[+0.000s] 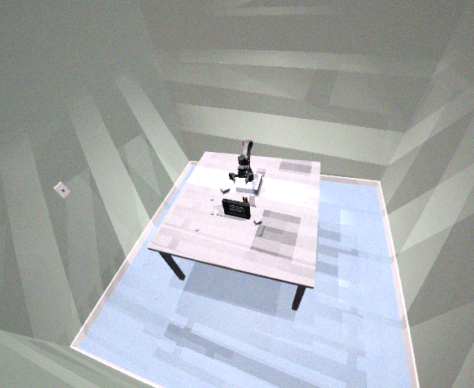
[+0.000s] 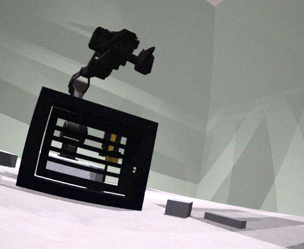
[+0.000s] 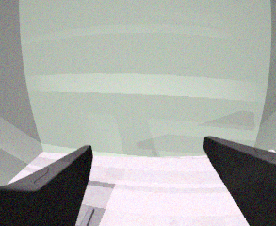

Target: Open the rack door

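Observation:
The black rack frame stands upright on the table. Its slatted door looks closed, lying within the frame. The yellow and dark handle is on the arm's side of the door, seen through the slats in the exterior view, and looks upright. My gripper is wide open and empty. It hangs above and behind the frame, on the arm's side, apart from the handle. The wrist view shows neither door nor handle.
A white box lies beneath the arm. Grey blocks stand on either side of the frame, one near the arm and one beside the frame's other end. A flat grey bar lies farther out.

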Tool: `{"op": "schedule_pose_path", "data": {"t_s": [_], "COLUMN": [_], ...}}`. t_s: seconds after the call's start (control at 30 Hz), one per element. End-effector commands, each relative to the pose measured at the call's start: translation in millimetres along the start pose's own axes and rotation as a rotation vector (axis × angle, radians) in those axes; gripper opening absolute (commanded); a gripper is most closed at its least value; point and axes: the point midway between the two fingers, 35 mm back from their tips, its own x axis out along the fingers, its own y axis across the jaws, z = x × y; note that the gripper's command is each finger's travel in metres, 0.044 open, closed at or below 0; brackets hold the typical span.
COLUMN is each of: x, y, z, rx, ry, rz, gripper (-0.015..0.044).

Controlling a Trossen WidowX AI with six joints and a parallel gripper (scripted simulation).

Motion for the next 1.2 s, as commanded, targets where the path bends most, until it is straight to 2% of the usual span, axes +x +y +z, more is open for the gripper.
{"op": "schedule_pose_path", "data": {"t_s": [0.0,0.1,0.13,0.63,1.17], "x": [1,8,10,33,24], "y": [0,1,1,7,13], "z": [-1,-9,-13,-71,-119], "rx": [0.001,0.014,0.020,0.098,0.145], "ry": [0.005,0.076,0.106,0.560,1.034], "rz": [0.000,0.002,0.003,-0.009,-0.056], "gripper": [0.0374,0.0295,0.0289,0.0289,0.0289]}}
